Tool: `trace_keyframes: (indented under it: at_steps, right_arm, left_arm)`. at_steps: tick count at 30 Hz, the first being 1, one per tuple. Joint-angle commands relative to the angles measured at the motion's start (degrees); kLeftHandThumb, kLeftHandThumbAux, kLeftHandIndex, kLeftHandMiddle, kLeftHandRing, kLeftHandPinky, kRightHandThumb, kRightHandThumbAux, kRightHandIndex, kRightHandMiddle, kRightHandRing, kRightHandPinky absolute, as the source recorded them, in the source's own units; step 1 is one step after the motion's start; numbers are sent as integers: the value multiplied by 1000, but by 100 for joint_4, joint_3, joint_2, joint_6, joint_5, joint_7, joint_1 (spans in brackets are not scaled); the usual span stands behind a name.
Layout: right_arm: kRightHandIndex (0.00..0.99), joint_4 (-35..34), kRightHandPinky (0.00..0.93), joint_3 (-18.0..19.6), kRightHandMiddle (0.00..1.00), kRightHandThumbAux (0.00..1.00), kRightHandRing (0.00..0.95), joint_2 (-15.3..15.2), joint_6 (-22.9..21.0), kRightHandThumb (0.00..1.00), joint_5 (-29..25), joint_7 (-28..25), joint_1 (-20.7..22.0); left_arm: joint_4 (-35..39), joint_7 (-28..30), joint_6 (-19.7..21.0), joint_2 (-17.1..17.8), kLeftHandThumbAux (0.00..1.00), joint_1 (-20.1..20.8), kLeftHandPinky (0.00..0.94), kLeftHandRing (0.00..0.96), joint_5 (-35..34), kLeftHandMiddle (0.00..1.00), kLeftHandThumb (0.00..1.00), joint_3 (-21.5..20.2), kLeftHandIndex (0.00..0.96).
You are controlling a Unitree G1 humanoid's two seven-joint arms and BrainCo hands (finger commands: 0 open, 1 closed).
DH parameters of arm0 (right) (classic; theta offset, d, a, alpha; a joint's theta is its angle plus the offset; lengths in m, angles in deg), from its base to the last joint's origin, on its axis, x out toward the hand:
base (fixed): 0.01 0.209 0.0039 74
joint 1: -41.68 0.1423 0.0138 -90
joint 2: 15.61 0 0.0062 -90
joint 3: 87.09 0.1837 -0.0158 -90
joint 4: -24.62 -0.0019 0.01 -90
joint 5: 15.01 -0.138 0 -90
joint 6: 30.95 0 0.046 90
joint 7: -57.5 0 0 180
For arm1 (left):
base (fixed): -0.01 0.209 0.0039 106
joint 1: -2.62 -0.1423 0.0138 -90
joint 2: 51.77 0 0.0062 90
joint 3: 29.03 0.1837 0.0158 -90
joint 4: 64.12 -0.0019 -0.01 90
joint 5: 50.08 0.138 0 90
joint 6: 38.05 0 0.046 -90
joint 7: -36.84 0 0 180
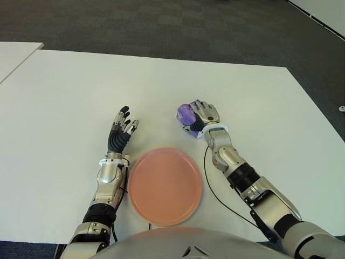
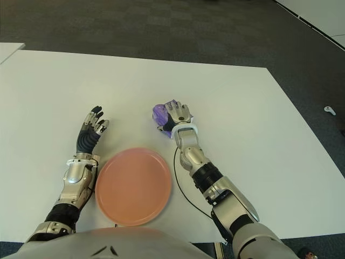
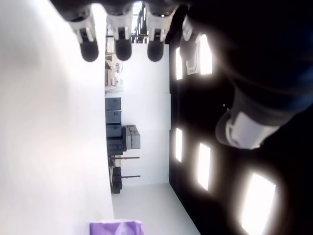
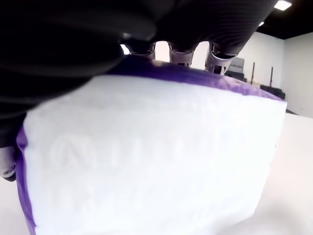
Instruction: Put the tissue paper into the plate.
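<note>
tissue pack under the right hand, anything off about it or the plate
Nothing stands out. The purple tissue pack looks intact, with the right hand closed over it on the white table beyond the plate, which is empty and lies flat. The left hand is open beside the plate.

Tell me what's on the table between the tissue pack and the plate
Nothing: in the left eye view only bare white table separates the purple tissue pack, gripped by the right hand, from the pink plate.
</note>
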Motion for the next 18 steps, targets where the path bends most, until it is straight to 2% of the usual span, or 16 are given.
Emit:
trace_keyframes:
  at_steps: [1, 18]
  right_arm:
    - [0, 1033, 0, -340, 0, 389, 0, 128, 187, 159, -308, -421, -736]
    - [0, 1482, 0, -77, 0, 354, 0, 368, 362, 126, -739, -216, -868]
  left_arm:
    - [-411, 49, 173, 46, 574, -802, 0, 0, 93, 0, 0, 34, 0]
    - [14, 52, 364, 78, 574, -1048, 0, 0, 86, 0, 0, 17, 0]
